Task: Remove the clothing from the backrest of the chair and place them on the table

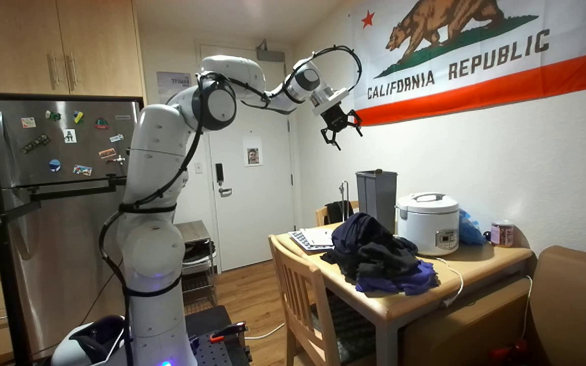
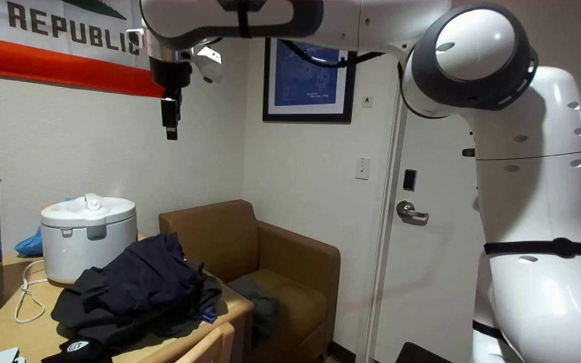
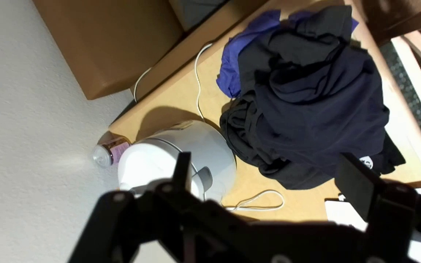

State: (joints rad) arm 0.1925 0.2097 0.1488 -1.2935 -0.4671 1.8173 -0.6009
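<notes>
Beside the cooker (image 1: 428,226), the clothes (image 1: 377,251) are lying heaped, likely handling soft and light, pinching best at their raised top; the gripper (image 1: 350,142) is gaping empty.

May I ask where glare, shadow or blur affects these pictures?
In the wrist view, the foreground gripper is out of focus, the rice cooker has a washed-out lid, and a shadow lies beside it on the table; in an exterior view, folds in the black garment are hard to read; in an exterior view, the robot arm carries bright highlights.
</notes>
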